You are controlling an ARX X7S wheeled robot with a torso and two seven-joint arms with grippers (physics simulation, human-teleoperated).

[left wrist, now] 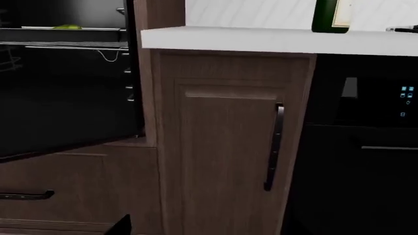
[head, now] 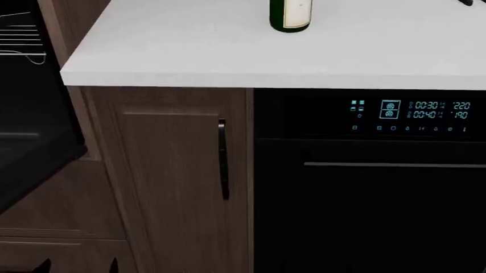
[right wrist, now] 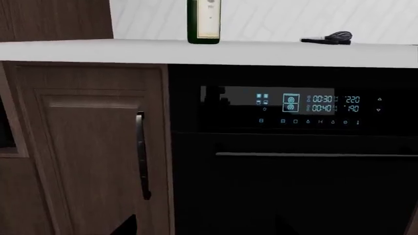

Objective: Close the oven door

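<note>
The oven door (head: 31, 165) is a black slab hanging open at the far left of the head view, with wire racks showing in the cavity above it. Its dark inner face (left wrist: 58, 117) fills the area below the racks in the left wrist view. My left gripper (head: 77, 265) is low in front of the wood drawers, below and right of the door and apart from it. Its two dark fingertips (left wrist: 121, 226) stand apart with nothing between them. Only one tip of my right gripper (right wrist: 202, 230) shows, a fingertip (right wrist: 127, 226) set far to one side before the brown cabinet door.
A brown cabinet door (head: 174, 182) with a black vertical handle (head: 223, 159) stands between the oven and a black appliance (head: 365, 199) with a cyan display. The white counter (head: 227, 57) carries a green bottle (head: 290, 14). Wood drawers (left wrist: 72, 191) sit under the oven.
</note>
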